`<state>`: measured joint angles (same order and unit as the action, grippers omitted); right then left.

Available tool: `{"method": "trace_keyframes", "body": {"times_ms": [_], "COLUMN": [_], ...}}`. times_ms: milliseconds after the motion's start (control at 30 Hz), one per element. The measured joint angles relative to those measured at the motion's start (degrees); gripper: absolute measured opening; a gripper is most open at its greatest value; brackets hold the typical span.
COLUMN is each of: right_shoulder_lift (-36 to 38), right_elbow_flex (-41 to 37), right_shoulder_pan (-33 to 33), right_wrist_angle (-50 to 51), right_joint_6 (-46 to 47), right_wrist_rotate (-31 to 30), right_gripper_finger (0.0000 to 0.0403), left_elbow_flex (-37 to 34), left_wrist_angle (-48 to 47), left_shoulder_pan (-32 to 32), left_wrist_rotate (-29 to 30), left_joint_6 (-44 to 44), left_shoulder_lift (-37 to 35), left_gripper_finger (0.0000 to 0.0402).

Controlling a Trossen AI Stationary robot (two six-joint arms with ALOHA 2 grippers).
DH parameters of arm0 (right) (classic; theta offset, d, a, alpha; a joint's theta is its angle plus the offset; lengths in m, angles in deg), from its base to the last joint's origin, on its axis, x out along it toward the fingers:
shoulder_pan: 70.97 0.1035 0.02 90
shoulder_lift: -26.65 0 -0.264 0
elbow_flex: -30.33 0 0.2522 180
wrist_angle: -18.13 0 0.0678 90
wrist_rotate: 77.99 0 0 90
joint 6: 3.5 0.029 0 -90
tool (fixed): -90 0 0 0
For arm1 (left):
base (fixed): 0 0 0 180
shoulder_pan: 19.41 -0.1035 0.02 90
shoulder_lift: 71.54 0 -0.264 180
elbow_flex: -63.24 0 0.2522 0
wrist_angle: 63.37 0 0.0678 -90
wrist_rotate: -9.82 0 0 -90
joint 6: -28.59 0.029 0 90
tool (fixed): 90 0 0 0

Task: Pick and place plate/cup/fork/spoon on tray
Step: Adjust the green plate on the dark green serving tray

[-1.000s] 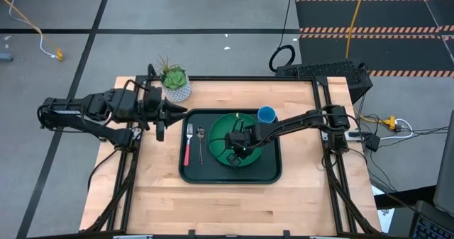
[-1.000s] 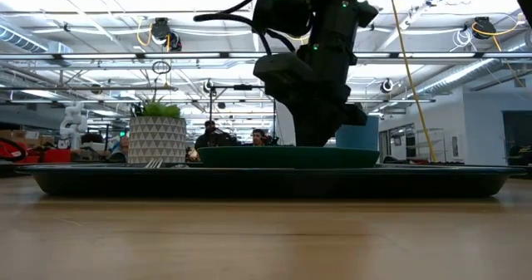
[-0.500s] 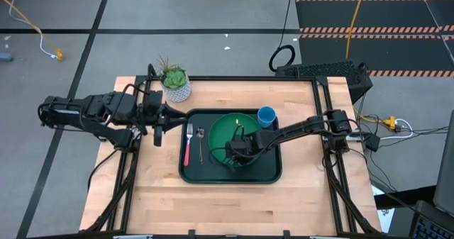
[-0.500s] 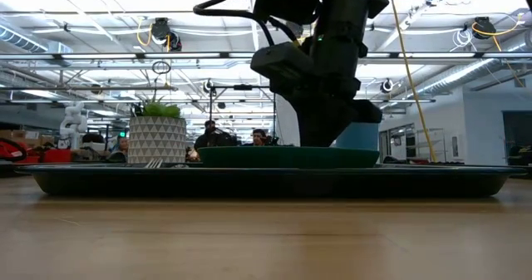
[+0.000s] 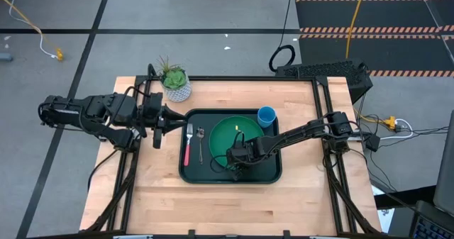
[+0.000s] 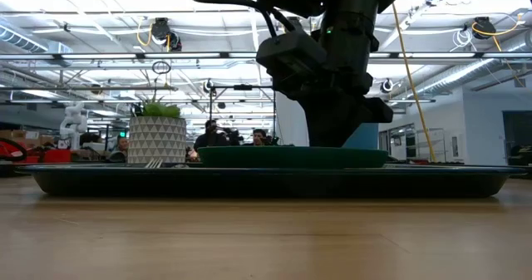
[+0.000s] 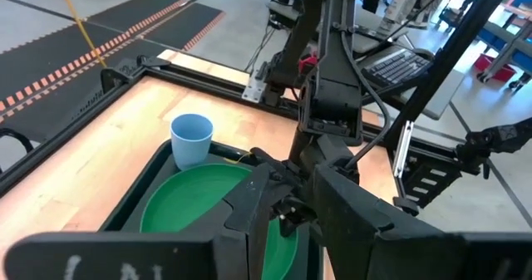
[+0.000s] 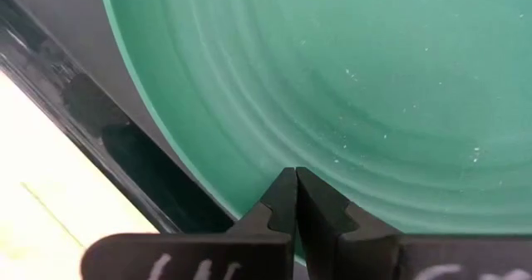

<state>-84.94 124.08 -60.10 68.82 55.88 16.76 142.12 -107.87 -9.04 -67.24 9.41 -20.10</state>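
While the right gripper (image 5: 233, 164) sits low over the plate (image 5: 241, 136), at its near rim, its fingers (image 8: 283, 198) are pressed together with nothing between them, tips just above the green surface. Plate lies flat in the tray (image 5: 190, 174), filling most of its right part. Cup (image 5: 267, 115) stands upright in the tray's far right corner, just beside the plate's edge. Fork (image 5: 188, 146) and spoon (image 5: 201, 143) lie side by side in the tray's left part, fork nearer the left rim. Left gripper (image 5: 157, 130) waits off the tray's left edge, above bare table (image 5: 156, 196); fingers partly apart, holding nothing visible. Plant pot (image 5: 176, 86) stands at the table's far edge, left of the tray.
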Motion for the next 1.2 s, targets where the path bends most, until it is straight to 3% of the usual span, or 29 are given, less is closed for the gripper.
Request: {"method": "trace_keyframes", "body": {"times_ms": [767, 1100, 1200], "right_shoulder_lift": [0.00, 0.00, 0.36], "right_elbow_flex": [0.00, 0.00, 0.00], "right_shoulder_pan": [0.50, 1.63, 2.42], "right_wrist_angle": [-4.62, -5.88, -6.98], "right_joint_6": [-1.67, -0.04, -0.11], "right_wrist_rotate": [1.27, -0.57, -4.07], "right_gripper_finger": [0.0000, 0.0000, 0.0000], "left_elbow_flex": [0.00, 0.00, 0.00], "left_wrist_angle": [0.24, 0.22, 0.18], "left_shoulder_pan": [0.00, -0.07, -0.07], "left_wrist_rotate": [0.01, -0.23, -1.25], "left_joint_6": [4.50, 4.07, 4.11], "left_shoulder_lift": [0.00, 0.00, -0.02], "left_gripper_finger": [0.0099, 0.0099, 0.0099]}}
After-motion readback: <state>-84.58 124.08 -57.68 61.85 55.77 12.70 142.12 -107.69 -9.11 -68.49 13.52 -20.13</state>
